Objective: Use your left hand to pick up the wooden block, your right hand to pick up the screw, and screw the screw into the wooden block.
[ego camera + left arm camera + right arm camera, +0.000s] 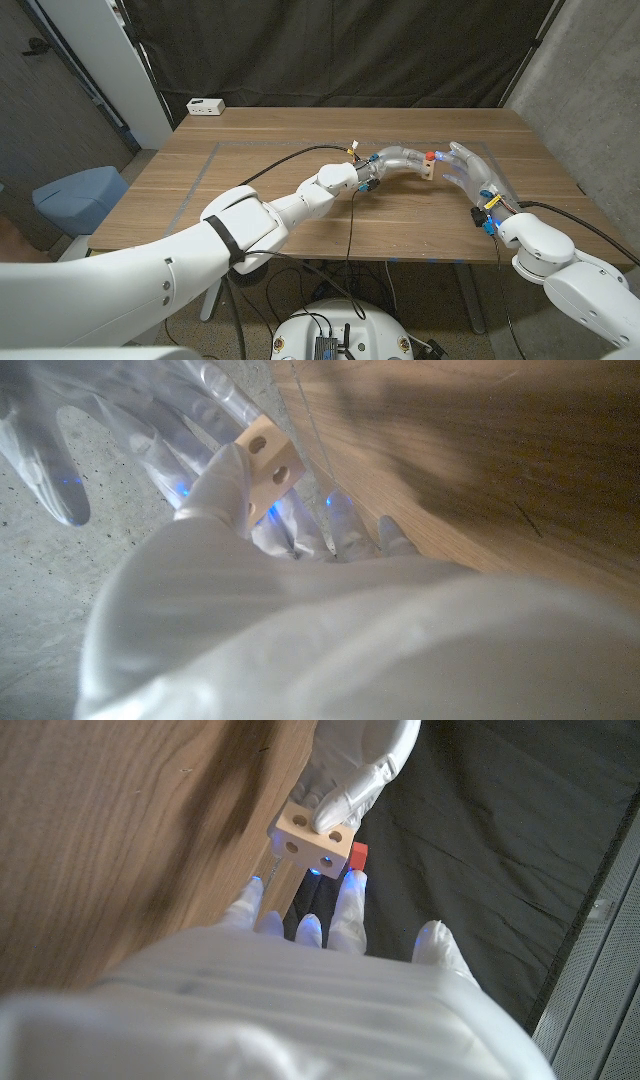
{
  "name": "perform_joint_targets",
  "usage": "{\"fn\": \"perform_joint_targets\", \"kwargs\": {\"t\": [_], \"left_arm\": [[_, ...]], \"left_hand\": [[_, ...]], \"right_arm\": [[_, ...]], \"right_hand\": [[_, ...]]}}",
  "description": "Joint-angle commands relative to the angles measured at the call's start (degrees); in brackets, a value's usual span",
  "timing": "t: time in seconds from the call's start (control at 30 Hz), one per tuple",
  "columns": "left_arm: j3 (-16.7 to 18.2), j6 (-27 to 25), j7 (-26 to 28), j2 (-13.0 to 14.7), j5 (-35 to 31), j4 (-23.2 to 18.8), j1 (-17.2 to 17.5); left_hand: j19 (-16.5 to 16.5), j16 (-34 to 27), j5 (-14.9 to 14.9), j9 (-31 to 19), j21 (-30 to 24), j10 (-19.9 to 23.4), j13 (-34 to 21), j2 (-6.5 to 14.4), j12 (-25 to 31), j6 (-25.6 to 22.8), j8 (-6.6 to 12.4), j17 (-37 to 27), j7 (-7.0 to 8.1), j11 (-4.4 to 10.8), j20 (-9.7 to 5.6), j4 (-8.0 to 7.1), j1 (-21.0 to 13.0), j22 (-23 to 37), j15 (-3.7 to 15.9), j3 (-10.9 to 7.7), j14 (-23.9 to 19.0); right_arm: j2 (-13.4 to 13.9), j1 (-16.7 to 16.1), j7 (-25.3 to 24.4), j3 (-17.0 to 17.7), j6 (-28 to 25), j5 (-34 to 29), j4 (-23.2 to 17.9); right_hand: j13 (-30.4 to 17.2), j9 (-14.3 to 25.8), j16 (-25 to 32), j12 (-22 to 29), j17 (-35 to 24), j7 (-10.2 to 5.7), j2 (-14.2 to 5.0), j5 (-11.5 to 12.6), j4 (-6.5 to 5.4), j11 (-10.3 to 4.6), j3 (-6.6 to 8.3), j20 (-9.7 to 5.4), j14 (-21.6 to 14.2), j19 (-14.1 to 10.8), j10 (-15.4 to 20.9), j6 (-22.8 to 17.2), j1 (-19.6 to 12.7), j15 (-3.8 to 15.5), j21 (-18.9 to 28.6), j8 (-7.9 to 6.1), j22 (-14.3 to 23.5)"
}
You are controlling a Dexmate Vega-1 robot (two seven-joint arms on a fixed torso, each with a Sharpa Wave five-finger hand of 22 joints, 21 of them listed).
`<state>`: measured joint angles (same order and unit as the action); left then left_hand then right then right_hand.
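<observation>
Left hand [400, 160] grips wooden block [427, 169]

Left hand [398, 160] gripping wooden block [427, 169] above the bench [270, 130], red screw [431, 156] at its top. Right hand [472, 170] just beside, fingers spread. White box [205, 106] at far bench edge.

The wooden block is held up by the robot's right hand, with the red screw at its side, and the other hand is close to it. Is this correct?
Not quite: the left hand holds the wooden block, not the right, as the head view shows. The red screw is at the block, and the right hand is the one close by.
</observation>
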<state>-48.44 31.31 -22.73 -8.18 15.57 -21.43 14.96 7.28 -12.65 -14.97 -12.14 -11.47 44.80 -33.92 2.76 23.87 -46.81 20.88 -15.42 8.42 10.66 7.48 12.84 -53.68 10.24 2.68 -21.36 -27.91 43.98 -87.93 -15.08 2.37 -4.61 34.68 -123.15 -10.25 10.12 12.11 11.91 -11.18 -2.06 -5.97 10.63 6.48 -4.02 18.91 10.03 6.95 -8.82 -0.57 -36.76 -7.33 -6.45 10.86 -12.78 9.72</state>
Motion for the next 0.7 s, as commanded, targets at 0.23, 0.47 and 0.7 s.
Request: {"fn": "perform_joint_targets", "kwargs": {"t": [0.23, 0.47, 0.7], "left_arm": [[-0.3, -1.0, 0.3, 0.0, 0.2, 0.2, -0.4], [-0.3, -1.0, 0.4, 0.0, 0.2, 0.2, -0.3], [-0.3, -0.4, 0.3, 0.1, 0.2, 0.1, -0.2]], "left_hand": [[0.3, -0.2, -0.4, -0.3, -0.4, 0.6, -0.3, 5.1, 2.0, -4.3, 0.45, -0.2, -1.82, -0.05, 0.32, -4.17, 4.5, 0.3, 3.15, -4.26, -0.6], [0.3, -0.2, -0.4, -0.3, -0.4, 0.6, -0.3, 5.2, 2.0, -4.2, 0.41, -0.2, -1.81, -0.06, 0.27, -4.13, 4.5, 0.3, 3.24, -4.31, -0.6], [0.3, -0.2, -0.4, -0.3, -0.4, 0.6, -0.3, 5.2, 2.0, -4.3, 0.44, -0.2, -1.88, -0.13, 0.28, -4.12, 4.5, 0.2, 3.25, -4.29, -0.6]], "right_arm": [[0.7, 0.4, 1.2, -0.4, 0.6, 0.9, 0.6], [1.1, 0.3, 2.1, -0.5, 1.0, 1.2, 0.9], [1.0, 0.1, 2.0, -0.5, 1.6, 1.2, 1.0]], "right_hand": [[-0.1, 0.2, 0.5, 0.3, -0.2, 0.24, -0.42, 0.2, -0.01, -0.17, 0.25, 0.08, -0.6, -0.7, 1.2, -1.6, -0.2, 0.02, 0.4, 0.09, 0.1], [-0.1, 0.2, 0.5, 0.3, -0.2, 0.34, -0.44, 0.2, -0.02, -0.15, 0.26, 0.03, -0.7, -0.7, 1.4, -2.0, -0.2, -0.03, 0.4, 0.14, 0.1], [-0.1, 0.2, 0.4, 0.1, -0.2, 0.23, -0.46, 0.2, -0.04, -0.02, 0.26, 0.09, -0.7, -0.6, 1.4, -2.2, -0.2, -0.02, 0.3, 0.3, 0.1]]}}
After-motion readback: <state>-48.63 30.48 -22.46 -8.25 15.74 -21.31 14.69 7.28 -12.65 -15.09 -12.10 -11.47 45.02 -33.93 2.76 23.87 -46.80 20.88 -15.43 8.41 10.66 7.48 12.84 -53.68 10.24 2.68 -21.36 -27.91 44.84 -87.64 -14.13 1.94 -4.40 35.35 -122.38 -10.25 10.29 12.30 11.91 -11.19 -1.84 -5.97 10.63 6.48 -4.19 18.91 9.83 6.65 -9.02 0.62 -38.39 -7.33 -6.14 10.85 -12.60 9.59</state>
